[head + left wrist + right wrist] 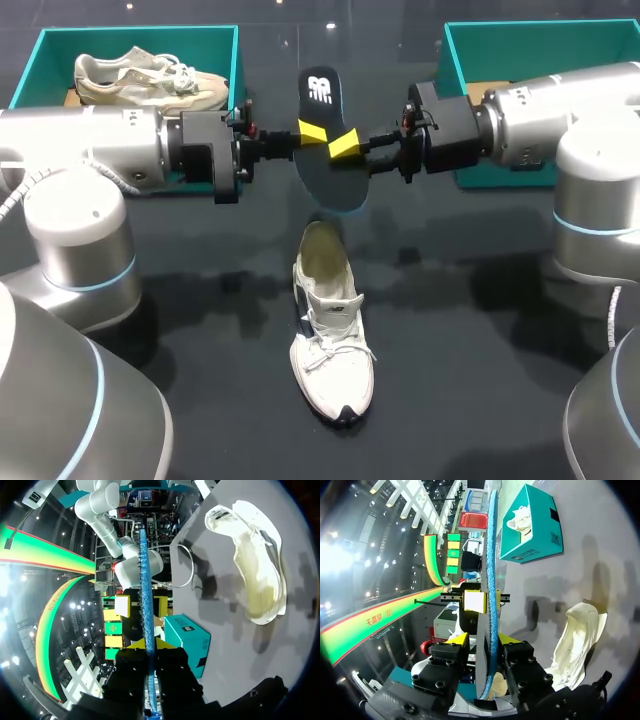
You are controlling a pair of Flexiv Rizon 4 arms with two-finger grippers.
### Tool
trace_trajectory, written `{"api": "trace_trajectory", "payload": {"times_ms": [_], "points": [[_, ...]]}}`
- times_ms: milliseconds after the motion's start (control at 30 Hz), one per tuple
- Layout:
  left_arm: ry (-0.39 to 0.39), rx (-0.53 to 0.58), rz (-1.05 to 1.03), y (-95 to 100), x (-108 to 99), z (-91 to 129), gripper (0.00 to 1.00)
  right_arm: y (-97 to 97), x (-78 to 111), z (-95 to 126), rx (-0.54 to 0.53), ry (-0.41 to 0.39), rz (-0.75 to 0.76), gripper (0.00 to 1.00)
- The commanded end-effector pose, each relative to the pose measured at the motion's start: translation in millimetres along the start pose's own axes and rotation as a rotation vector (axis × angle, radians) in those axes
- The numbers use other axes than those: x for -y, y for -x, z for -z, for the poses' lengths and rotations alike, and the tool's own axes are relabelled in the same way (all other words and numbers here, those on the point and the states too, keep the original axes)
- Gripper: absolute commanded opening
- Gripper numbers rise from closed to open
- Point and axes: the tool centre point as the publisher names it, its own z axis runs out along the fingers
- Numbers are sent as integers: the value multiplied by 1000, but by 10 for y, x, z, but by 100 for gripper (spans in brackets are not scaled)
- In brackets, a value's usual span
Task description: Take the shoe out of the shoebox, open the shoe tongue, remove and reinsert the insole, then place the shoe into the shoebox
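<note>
Head view first: the insole (322,100) hangs in the gap between the two teal boxes, pinched by the left jaws only. The left arm (120,145) comes in level from its side and the right arm (540,115) mirrors it. The yellow tips meet almost nose to nose at the insole's middle, with the left jaws narrow and clamped on it and the right jaws still open around it. The shoe (330,330) lies on the worktop (480,380) just short of the insole's near end, toe towards the robot and mouth gaping. There is open dark worktop on either flank of it. The left box (215,60) holds a spare shoe (140,80) and sits close behind the left wrist. The right box (470,45) is partly hidden by the right arm.

Left wrist view now: the insole (144,595) shows edge-on, a thin blue line running straight out between the left jaws, which press both its faces. The right arm's yellow tips straddle it further along. The shoe (255,565) lies well off to one side, and the right box (189,639) sits nearer.

Right wrist view: again the insole (492,555) shows edge-on, between the open right jaws. The shoe (575,640) is beside them and the left box (535,530) beyond, with the spare shoe (520,517) peeping out.
</note>
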Motion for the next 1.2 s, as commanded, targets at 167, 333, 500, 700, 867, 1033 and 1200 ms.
{"api": "trace_trajectory", "payload": {"times_ms": [167,333,500,700,867,1033,1200], "points": [[-1,1,-8,-7,-12,5,0,33,-55,-56,3,-25,-23,24],[0,1,-10,-7,-10,4,0,37,-52,-82,2,-30,-24,20],[2,-1,-15,-9,-2,-4,0,35,-49,-90,2,-31,-21,13],[6,-4,-18,-11,1,-6,0,35,-48,-103,-1,-32,-19,2],[3,-9,-17,-22,7,-10,0,39,-49,-105,0,-32,-21,0],[2,-18,-11,-12,28,18,86,38,-41,-92,1,-17,-13,0],[14,-52,11,-7,54,197,100,50,-29,-54,0,-4,0,0]]}}
